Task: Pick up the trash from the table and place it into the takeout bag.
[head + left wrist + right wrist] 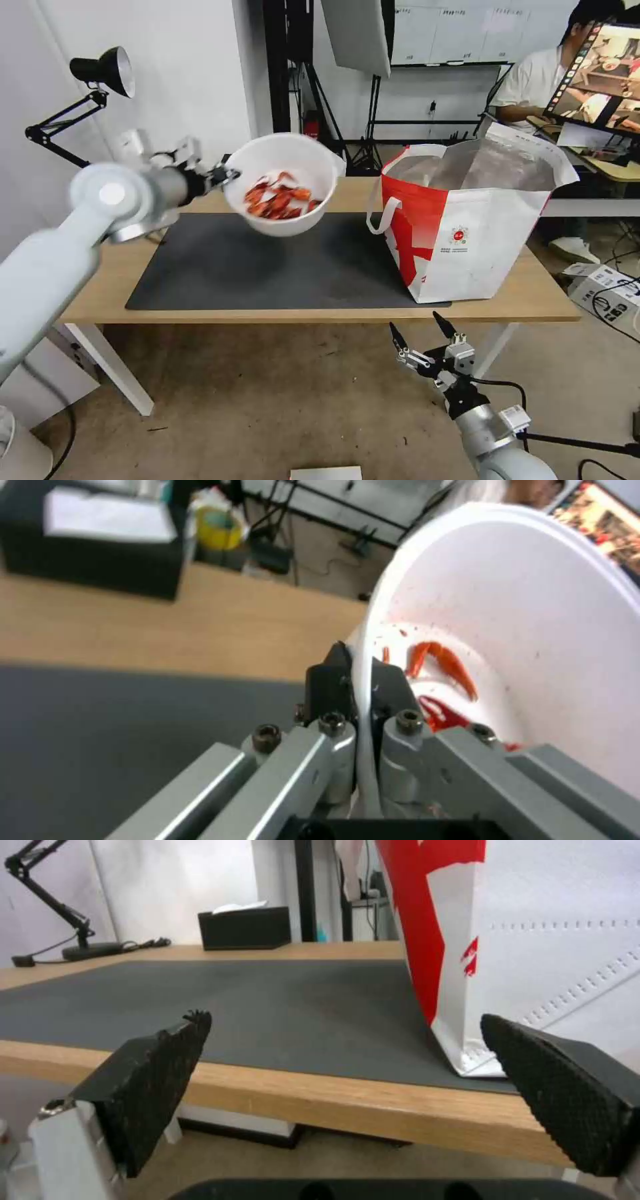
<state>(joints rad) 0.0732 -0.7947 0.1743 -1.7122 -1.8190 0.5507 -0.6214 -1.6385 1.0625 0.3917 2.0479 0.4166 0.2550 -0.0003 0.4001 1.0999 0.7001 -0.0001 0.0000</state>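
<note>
Holding: the left tool (pixel 223 177) pinches the rim of the round white plastic bowl (pixel 283 183) of red crayfish shells (pixel 279 199).
Bowl: tipped, up in the air above the big dark grey mat (pixel 267 267) on the light wood tabletop (pixel 533 293).
Bag: the large red-and-white takeout bag (pixel 467 227) stands open, right of the bowl.
Right tool (pixel 420 337): wide open, holding nothing, low before the tabletop edge.

Bright even room light; left arm (pixel 100 200) motion-blurred, soft shadows
</note>
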